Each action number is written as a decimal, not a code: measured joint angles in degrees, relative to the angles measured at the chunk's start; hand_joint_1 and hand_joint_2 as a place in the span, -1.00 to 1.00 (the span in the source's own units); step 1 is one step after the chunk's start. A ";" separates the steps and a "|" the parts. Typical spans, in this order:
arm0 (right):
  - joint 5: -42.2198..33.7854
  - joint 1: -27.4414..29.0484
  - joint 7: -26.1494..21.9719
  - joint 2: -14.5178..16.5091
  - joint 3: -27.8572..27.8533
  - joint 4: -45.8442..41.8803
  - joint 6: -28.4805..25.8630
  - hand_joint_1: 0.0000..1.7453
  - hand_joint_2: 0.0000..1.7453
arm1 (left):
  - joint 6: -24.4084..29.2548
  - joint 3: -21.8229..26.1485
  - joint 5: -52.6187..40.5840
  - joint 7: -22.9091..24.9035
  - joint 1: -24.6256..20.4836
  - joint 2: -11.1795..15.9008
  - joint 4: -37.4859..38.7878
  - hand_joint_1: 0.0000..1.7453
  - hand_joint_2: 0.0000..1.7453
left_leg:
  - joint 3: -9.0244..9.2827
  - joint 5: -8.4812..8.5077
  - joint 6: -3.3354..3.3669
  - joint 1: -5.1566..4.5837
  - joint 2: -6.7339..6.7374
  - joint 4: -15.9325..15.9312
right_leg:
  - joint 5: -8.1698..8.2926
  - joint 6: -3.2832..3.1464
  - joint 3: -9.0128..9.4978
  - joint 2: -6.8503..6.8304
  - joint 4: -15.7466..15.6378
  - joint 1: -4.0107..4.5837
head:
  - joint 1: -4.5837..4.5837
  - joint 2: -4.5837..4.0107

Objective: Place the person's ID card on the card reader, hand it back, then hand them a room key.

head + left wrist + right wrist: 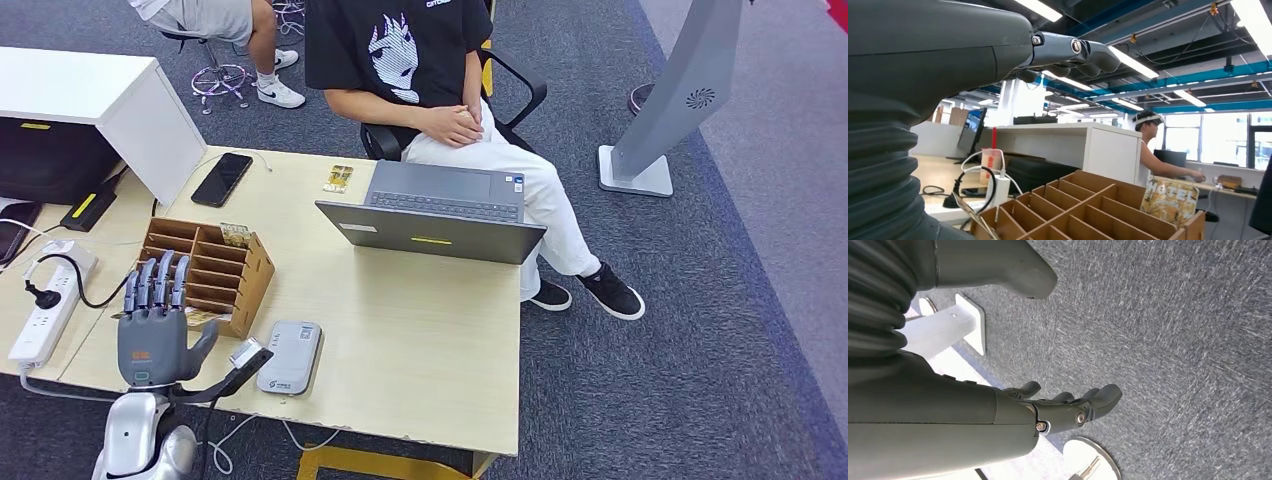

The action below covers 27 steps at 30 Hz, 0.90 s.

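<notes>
Left hand (152, 330) raised over the near-left part of the table (420, 340), back of hand to the head camera, fingers (155, 280) straight and apart, pointing away toward the organizer; holds nothing. It stands just before the wooden organizer (205, 272), thumb out toward the card reader (290, 357).

Card reader: grey, flat, near the table's front edge, just right of the left hand; long axis runs roughly front to back, slightly tilted. Nothing lies on it.

ID card (338, 178): small yellowish card, flat on the far side of the table, just left of the laptop (435, 210), before the seated person (420, 70). Its long axis runs about front to back.

Room key (1168, 199): card printed "HOTEL", upright in a back compartment of the organizer.

Right hand (1068, 407) hangs over carpet, fingers nearly straight, apart, holding nothing.

A phone (222, 179) lies at the far left of the table.
</notes>
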 joint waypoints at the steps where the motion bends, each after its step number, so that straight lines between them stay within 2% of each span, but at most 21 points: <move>1: 0.01 -0.01 -0.02 0.00 0.02 0.00 0.04 -1.00 1.00 | 0.00 -0.49 0.30 -0.15 -0.10 -0.08 0.19 -1.00 1.00 | 0.00 0.00 0.00 0.00 0.00 0.00 | 0.00 0.00 0.00 0.00 0.00 0.00 | 0.00 0.00; 9: 0.55 -0.09 0.00 0.00 0.34 0.00 0.22 -1.00 1.00 | 0.00 -4.46 1.45 0.43 -0.94 -0.68 2.49 -1.00 1.00 | 0.00 0.00 0.00 0.00 0.00 0.00 | 0.01 0.00 0.01 0.00 0.00 0.00 | 0.00 0.00; 17: 0.48 -0.08 -0.01 0.00 0.54 0.00 0.53 -1.00 1.00 | 0.01 -5.81 4.54 0.03 -0.25 -0.60 5.39 -1.00 1.00 | -0.01 -0.01 -0.01 0.00 0.00 0.00 | 0.00 0.00 0.01 0.00 0.00 0.00 | 0.00 0.00; 27: -0.50 0.09 -0.36 0.00 0.54 0.00 -0.33 -1.00 1.00 | 0.01 -5.81 8.50 0.40 3.53 1.58 6.57 -1.00 1.00 | -0.03 -0.02 -0.01 0.00 0.01 -0.01 | -0.01 0.00 0.01 0.01 0.00 0.00 | 0.00 0.00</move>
